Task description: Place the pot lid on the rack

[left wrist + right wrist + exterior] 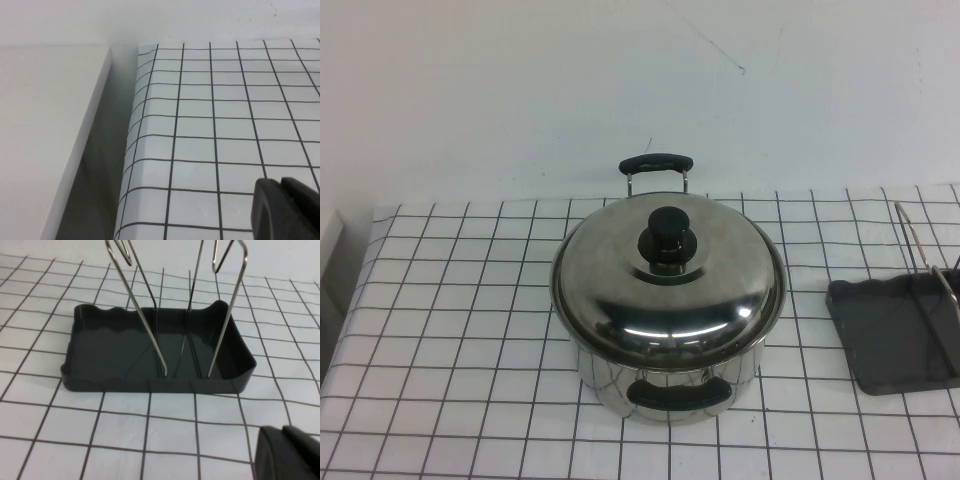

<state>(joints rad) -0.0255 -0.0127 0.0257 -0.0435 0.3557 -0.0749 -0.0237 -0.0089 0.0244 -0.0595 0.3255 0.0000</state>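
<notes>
The shiny steel pot lid [620, 290] with its black knob [667, 233] sits closed on the steel pot [610, 385] at the table's middle. The pot's black handles show at the back [656, 162] and front [678, 394]. The rack, a dark grey tray [890, 340] with wire uprights [912, 235], stands at the right edge, apart from the pot. Neither gripper shows in the high view. My right gripper [282, 432] is shut and empty, just in front of the rack tray [115, 355] and its wires [222, 325]. My left gripper [280, 186] is shut and empty over the cloth near the table's left edge.
A white cloth with a black grid [450, 300] covers the table. A white wall rises behind it. In the left wrist view a white board [45, 125] lies beside the table's left edge, with a dark gap [107, 165] between them.
</notes>
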